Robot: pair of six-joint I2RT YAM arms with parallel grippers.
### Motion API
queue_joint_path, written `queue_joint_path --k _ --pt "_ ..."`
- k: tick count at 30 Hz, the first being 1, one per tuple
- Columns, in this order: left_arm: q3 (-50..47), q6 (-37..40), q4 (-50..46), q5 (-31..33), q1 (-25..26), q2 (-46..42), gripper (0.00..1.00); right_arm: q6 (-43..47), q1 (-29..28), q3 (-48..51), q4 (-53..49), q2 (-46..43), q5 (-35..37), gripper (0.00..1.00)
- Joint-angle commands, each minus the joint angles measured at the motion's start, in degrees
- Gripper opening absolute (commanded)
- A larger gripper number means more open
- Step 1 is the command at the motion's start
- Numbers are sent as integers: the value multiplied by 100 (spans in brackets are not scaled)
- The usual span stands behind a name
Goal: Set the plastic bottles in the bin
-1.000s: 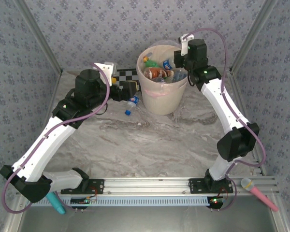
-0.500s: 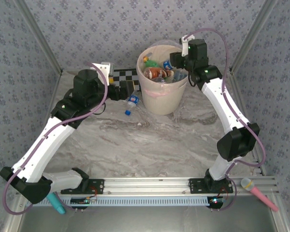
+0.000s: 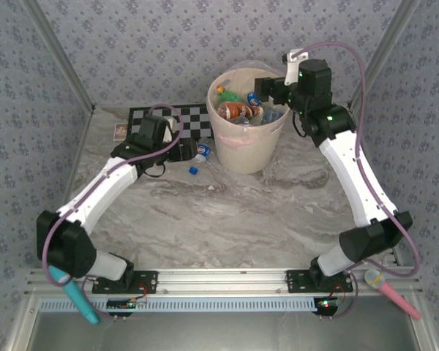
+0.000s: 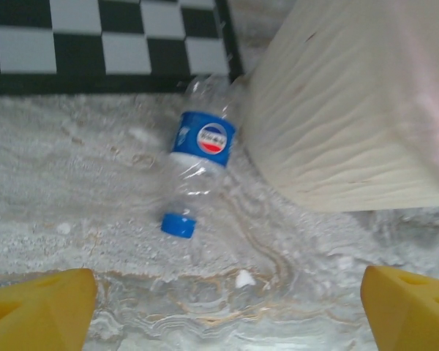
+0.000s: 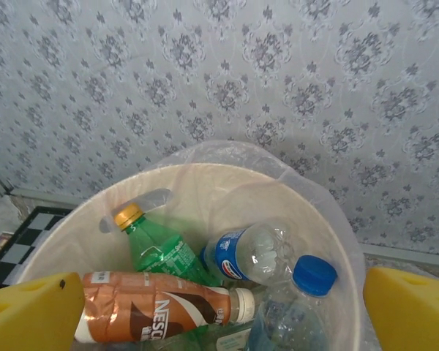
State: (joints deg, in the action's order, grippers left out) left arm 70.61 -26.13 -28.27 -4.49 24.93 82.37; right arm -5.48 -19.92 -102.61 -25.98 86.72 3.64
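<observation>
Currently one clear blue-labelled bottle point(image 4: 201, 157) lies on its side on the marbled counter point(image 3: 227, 212), just beside the bin point(image 3: 245, 146) at the foot of its left wall. Its blue cap point(image 4: 178, 224) points away from the bin's far side, and its base end sits at the edge of the checkerboard mat point(image 4: 102, 36). Left pincer point(image 4: 227, 307) is low over the counter to the left of the bin, yellow fingertips point(image 4: 36, 303) spread wide and holding nothing, with the bottle lying ahead of them, untouched. Right pincer point(image 5: 219, 307) hangs above the bin's right rim, also spread wide and empty. Inside the bin: a green bottle with a gold cap point(image 5: 161, 252), a brown Nescafé-labelled bottle with a white cap point(image 5: 157, 307), a blue-labelled clear bottle point(image 5: 252, 256) and a clear bottle with a blue cap point(image 5: 314, 274), all piled together. A clear liner point(image 5: 227, 150) folds over the bin's rim.
</observation>
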Motion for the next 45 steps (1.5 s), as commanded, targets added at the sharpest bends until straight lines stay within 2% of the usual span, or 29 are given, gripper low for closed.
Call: queue_joint_path --k 1,4,9,14,17,24,34,39,42,45 --pt "55 159 289 -232 -54 384 91 -147 -11 150 -221 -346 86 100" --pt "249 356 291 -316 -58 975 84 -188 10 228 -314 -575 150 100" --pt "432 536 204 -412 -58 1720 79 -199 31 387 -349 -942 372 100" --pt "448 731 227 -502 -58 2120 78 -217 45 520 -377 -1193 469 100" --pt "478 827 223 -524 -58 2345 69 -226 42 573 -416 -1283 495 100" --pt "385 929 454 -588 -41 2593 67 -308 42 680 -426 -1344 472 100" --pt "735 1049 502 -632 -41 3129 58 -402 22 708 -492 -1384 414 100" --pt "717 1084 523 -663 -41 3130 42 -402 13 732 -518 -1438 427 100" --pt "613 1067 547 -676 -33 3044 25 -407 5 760 -514 -1447 427 100" --pt "467 1016 551 -677 -8 2858 23 -428 -10 784 -496 -1448 419 100"
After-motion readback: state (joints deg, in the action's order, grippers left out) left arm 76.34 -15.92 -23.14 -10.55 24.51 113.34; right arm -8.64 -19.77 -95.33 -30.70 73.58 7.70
